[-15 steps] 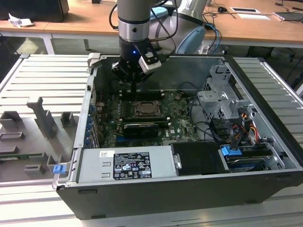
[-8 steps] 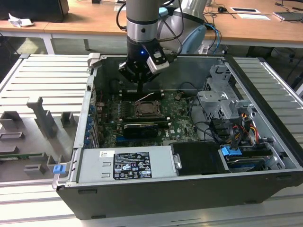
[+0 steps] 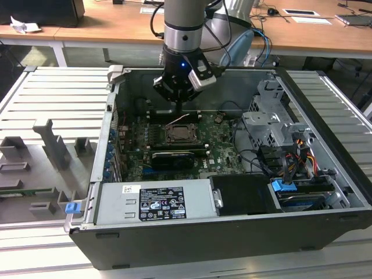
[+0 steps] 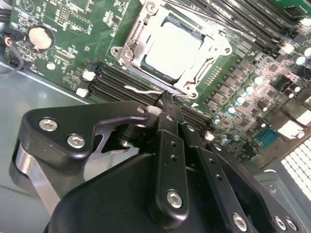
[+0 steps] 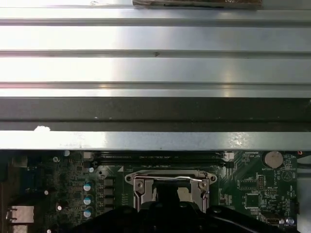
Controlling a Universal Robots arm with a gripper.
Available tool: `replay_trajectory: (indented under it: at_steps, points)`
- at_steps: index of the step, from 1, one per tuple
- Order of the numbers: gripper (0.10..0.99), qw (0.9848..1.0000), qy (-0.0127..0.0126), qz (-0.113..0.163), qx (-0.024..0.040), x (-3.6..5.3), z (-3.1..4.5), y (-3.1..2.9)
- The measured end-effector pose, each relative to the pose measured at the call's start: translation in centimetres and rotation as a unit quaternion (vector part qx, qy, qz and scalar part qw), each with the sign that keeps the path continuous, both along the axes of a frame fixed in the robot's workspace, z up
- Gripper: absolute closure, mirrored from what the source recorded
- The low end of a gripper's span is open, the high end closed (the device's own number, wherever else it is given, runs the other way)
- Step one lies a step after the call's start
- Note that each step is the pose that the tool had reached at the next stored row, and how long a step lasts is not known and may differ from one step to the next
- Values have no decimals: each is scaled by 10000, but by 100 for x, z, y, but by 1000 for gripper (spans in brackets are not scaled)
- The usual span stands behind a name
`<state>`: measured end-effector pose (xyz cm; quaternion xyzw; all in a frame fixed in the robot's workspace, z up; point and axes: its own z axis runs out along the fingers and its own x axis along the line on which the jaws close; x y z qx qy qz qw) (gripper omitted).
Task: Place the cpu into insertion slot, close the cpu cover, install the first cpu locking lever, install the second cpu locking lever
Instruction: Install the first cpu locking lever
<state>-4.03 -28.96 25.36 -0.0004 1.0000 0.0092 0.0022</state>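
The cpu [image 4: 172, 51] lies flat in its socket on the green motherboard, its pale metal top showing through the window of the cpu cover [image 4: 130, 46], which is folded down over it. A thin wire locking lever [image 4: 138, 90] runs along the socket's edge to my fingertips. My gripper [image 4: 167, 99] is shut, its narrow tip just beside the socket and at the lever's end; I cannot tell whether it touches the wire. In the exterior view the gripper [image 3: 182, 104] hangs over the socket [image 3: 180, 135], where a lever stands raised at a slant. The cover [image 5: 138, 187] also shows in the first wrist view.
The open computer case holds a power supply [image 3: 154, 203] at the front, a drive cage [image 3: 270, 125] with cables at the exterior view's right, and a long black component [image 3: 172, 158] below the socket. Black memory slots [image 4: 116, 80] flank the socket. The case wall [image 3: 232, 81] rises behind.
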Motion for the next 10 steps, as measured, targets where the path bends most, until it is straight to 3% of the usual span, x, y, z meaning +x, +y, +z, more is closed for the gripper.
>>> replay_trajectory:
  at_steps: [5, 7, 8, 10]
  points:
    - [980, 10000, 0, -1, 46, 29, -4, -22]
    - [980, 9998, 0, -1, 211, 30, -8, -46]
    - [980, 9997, 0, 0, 263, 30, -10, -53]
    - [980, 9996, -1, -1, 273, 30, -18, -62]
